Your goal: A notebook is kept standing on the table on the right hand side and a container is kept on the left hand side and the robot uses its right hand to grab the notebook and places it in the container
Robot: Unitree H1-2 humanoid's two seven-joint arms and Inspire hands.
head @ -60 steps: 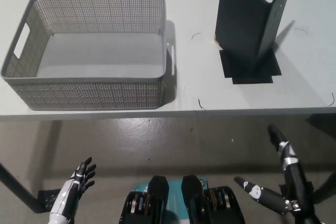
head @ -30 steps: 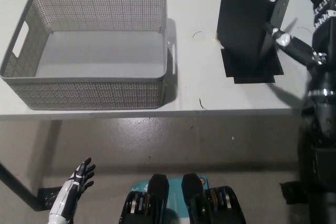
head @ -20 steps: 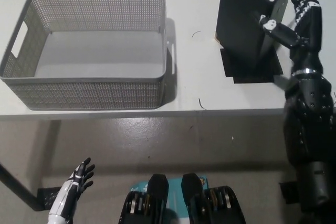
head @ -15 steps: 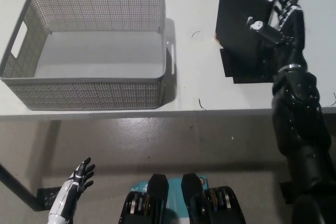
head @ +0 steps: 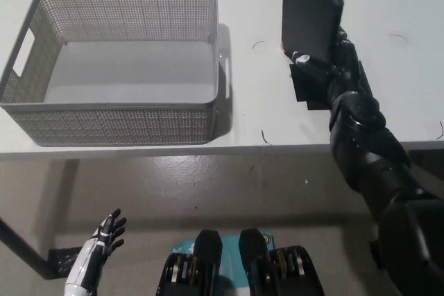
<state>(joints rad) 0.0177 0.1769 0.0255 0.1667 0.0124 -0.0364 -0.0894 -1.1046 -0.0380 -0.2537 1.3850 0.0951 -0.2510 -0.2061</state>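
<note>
Risk, as I judge it: the notebook [head: 310,15] stands on its lower edge with covers splayed, so a grip taken on one cover alone could let the other swing open or let the whole thing tip on the lift; a loose hold could drop it on the table [head: 250,112] short of the basket [head: 111,126]; the carry goes leftward across bare table to the basket, and a low carry could catch the basket's near or right wall; the basket looks light and could slide if struck.

Right hand [head: 326,67]: black arm comes in from the lower right, crosses the table edge and reaches up to the notebook's lower right part; the hand sits against the near cover, close to where the covers meet; fingers appear wrapped on the notebook, with one digit lying across the dark cover, but black on black hides the contact, so I cannot tell firmly whether the hold is closed.

Notebook: upright on the table at far right, well apart from the basket at left; basket holds nothing.

Left hand [head: 105,236]: white, resting low at lower left below the table, fingers spread, holding nothing.
</note>
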